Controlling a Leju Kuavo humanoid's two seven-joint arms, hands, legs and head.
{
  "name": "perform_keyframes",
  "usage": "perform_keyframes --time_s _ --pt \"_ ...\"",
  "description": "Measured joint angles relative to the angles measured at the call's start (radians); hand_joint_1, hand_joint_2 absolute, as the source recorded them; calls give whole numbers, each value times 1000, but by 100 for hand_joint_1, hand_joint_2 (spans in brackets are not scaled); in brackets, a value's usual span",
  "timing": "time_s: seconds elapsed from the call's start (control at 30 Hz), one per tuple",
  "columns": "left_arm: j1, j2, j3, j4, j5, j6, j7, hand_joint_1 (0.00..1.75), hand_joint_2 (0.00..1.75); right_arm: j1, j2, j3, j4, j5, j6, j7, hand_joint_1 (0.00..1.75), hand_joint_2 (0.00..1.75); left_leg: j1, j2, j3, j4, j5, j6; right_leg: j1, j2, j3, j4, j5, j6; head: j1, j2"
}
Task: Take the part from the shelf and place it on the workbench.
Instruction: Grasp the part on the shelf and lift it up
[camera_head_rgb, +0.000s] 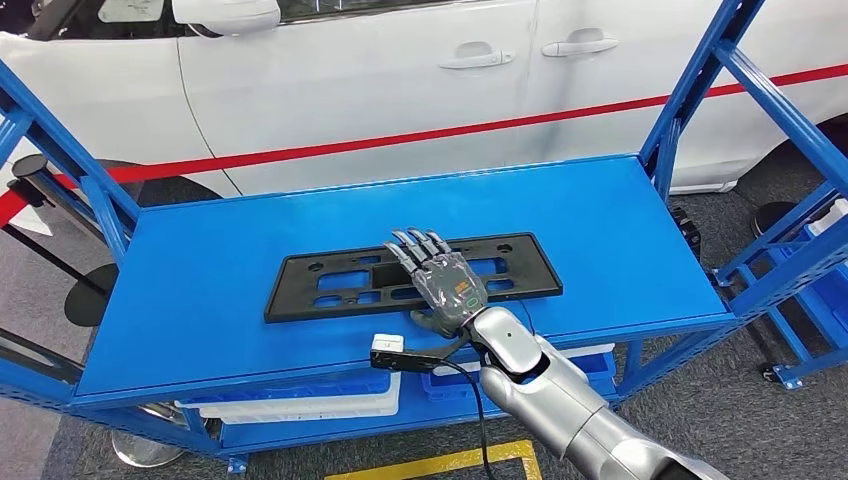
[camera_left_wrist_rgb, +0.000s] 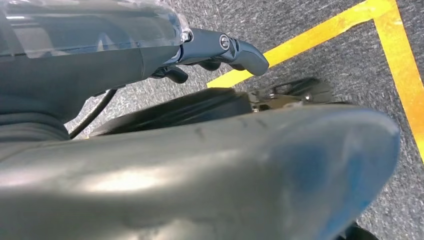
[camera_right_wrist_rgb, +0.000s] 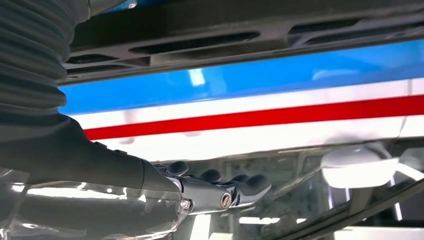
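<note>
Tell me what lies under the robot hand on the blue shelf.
The right robot hand lies flat over the middle of a black slotted part on the blue shelf. The stretch of part beneath its palm is covered.

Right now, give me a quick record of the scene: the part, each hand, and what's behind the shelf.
part: black flat frame lying on the blue shelf top
right hand: over the part's middle, fingers spread; contact cannot be told
left hand: hanging above grey floor with a yellow line, holding nothing
behind shelf: white car behind a red barrier belt
</note>
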Motion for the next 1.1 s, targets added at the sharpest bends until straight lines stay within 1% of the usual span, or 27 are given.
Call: perform_keyframes --time_s 0.03,0.07,0.1,0.13,0.2,0.23,0.27,0.33,0.4,0.43,0.47,0.53,0.57,0.6,0.63,0.67,0.7,0.73,0.77,0.8,0.87,0.9,0.93,0.97,1.03,1.07,1.1 --pt "0 1 3 0 2 0 -3 0 0 -4 1 8 6 -4 8 -2 0 175 1 0 -32 65 -25 -2 1 0 0 0 0 -1 0 0" --pt "1 2 5 0 4 0 -6 0 0 -7 1 16 12 -8 15 -3 0 175 2 0 -55 109 -35 -3 2 -1 0 1 -1 -2 0 0" --pt "2 3 7 0 6 0 -10 0 0 -9 1 24 19 -13 21 -6 0 175 2 0 -60 117 -25 -3 3 -1 1 1 -1 -2 0 0" --pt "2 4 8 0 9 1 -14 0 0 -13 1 32 24 -18 25 -10 0 175 2 0 -47 83 3 -1 4 0 1 2 -2 -2 0 0" --pt "2 6 11 0 13 1 -23 0 0 -22 0 45 34 -29 29 -21 0 175 1 0 17 -55 73 8 6 2 3 4 -4 1 0 0" --pt "2 8 13 0 15 1 -27 0 0 -27 0 50 41 -37 29 -28 0 175 -1 0 44 -114 94 13 7 3 3 4 -5 4 0 0" --pt "2 9 14 0 16 1 -31 0 0 -32 -1 55 51 -46 27 -35 0 175 -3 -1 59 -149 102 18 9 4 3 4 -5 9 1 0" --pt "3 10 17 0 18 1 -36 0 0 -36 -3 63 71 -59 22 -46 0 175 -6 -2 65 -165 102 27 9 4 2 2 -2 21 1 0" --pt "5 11 19 0 18 0 -37 0 0 -38 -5 69 86 -64 18 -51 0 175 -2 -1 68 -174 109 38 7 4 1 8 -10 32 2 0" --pt "6 11 20 0 17 0 -37 0 0 -41 -6 71 92 -66 15 -51 0 175 0 0 70 -180 113 44 6 4 -10 33 -27 37 2 0" --pt "6 11 21 0 17 0 -37 0 0 -43 -7 73 100 -67 12 -50 0 175 1 1 72 -183 115 48 5 3 -30 76 -54 40 3 0" --pt "5 11 21 0 16 -2 -36 0 0 -46 -8 80 121 -71 8 -47 0 175 0 2 69 -183 116 53 4 3 -92 206 -117 44 4 0" --pt "6 11 21 0 15 -3 -36 0 0 -47 -8 83 132 -75 8 -46 0 175 -1 2 69 -183 116 53 4 3 -117 256 -132 45 4 0" --pt "7 11 21 0 13 -4 -36 0 0 -48 -8 85 143 -79 8 -46 0 175 -1 2 69 -183 116 53 4 3 -127 275 -128 46 4 0" --pt "8 12 21 0 12 -4 -36 0 0 -51 -8 88 151 -84 8 -46 0 175 -1 1 71 -182 115 52 4 2 -116 251 -105 45 4 0" --pt "8 12 21 0 11 -4 -36 0 0 -55 -7 90 158 -88 8 -47 0 175 -1 1 73 -181 114 50 4 1 -86 192 -69 43 4 0" --pt "7 12 21 0 11 -5 -36 0 0 -60 -7 92 165 -91 8 -48 0 175 -1 0 74 -179 112 48 4 1 -49 119 -38 39 4 0" --pt "6 12 21 0 11 -5 -36 0 0 -65 -7 94 171 -94 9 -49 0 175 -3 0 73 -176 110 44 6 1 -19 58 -16 35 4 0" --pt "6 12 21 0 11 -5 -36 0 0 -70 -6 95 176 -96 10 -50 0 175 -5 -1 72 -174 108 40 8 1 0 18 -5 31 3 0" --pt "6 12 21 0 11 -5 -36 0 0 -75 -4 96 182 -100 12 -50 0 175 -6 -1 71 -172 107 35 10 1 7 1 -5 27 3 0" --pt "6 12 21 0 12 -5 -37 0 0 -85 0 98 193 -106 17 -51 0 175 -6 -1 70 -172 106 24 10 2 7 -1 -2 16 3 0" --pt "6 12 21 0 12 -5 -37 0 0 -91 2 99 200 -108 18 -50 0 175 -5 0 68 -166 100 18 8 1 8 -4 0 10 3 0" --pt "6 12 21 0 12 -6 -37 0 0 -97 7 100 206 -109 19 -48 0 175 -4 0 60 -145 85 12 6 1 9 -7 2 4 2 0" --pt "6 12 21 0 11 -7 -37 0 0 -101 13 101 214 -110 18 -43 0 175 -3 0 41 -102 59 7 5 0 9 -10 4 -1 2 0" --pt "7 12 21 0 10 -10 -36 0 0 -104 27 106 232 -109 10 -29 0 175 0 0 -19 31 -8 -2 6 0 7 -10 5 -5 0 0" --pt "8 12 22 0 9 -12 -36 0 0 -105 35 109 241 -106 5 -20 0 175 2 0 -47 89 -29 -5 6 0 7 -9 5 -5 0 0" --pt "9 12 22 0 8 -13 -35 0 0 -106 43 111 250 -102 2 -9 0 175 2 0 -60 116 -31 -6 7 0 6 -9 5 -5 0 0"
